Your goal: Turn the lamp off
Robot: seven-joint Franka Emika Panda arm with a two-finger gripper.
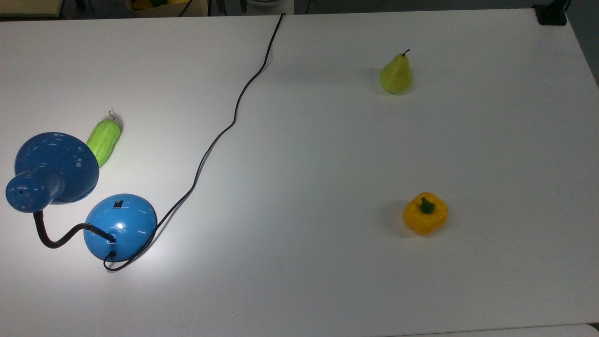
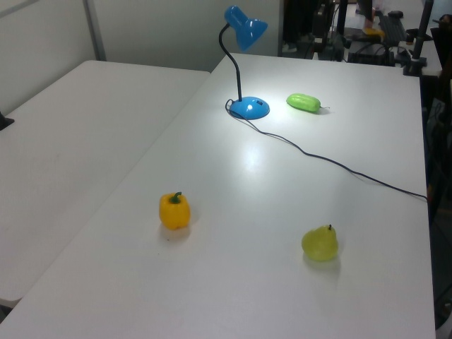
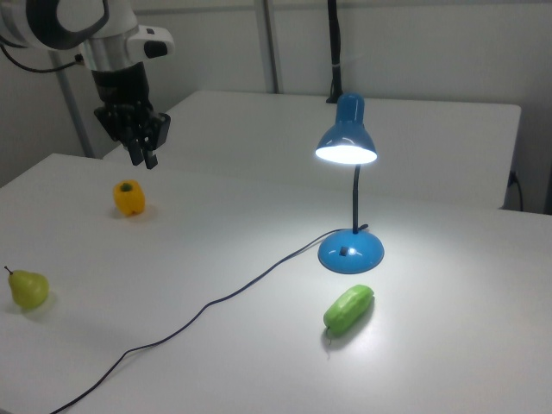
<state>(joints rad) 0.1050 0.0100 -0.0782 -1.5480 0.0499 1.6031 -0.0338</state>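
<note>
We see the lamp standing on the white desk, near the desk's edge at the top view's left. Its shade glows bright underneath in the right view, so it is lit. The dome base carries a small black switch on top. A black gooseneck curves from the base up to the shade. The cord leaves the base and snakes across the desk to the far edge at the top view's top.

A green cucumber lies just beside the lamp, partly under the shade in the top view. A pear stands well apart, toward the top view's upper right. A yellow pepper sits toward the top view's lower right.

In the right view the gripper hangs in the air above the pepper, well apart from the lamp. It holds nothing; its fingers are partly closed; whether they are still moving we cannot tell.
</note>
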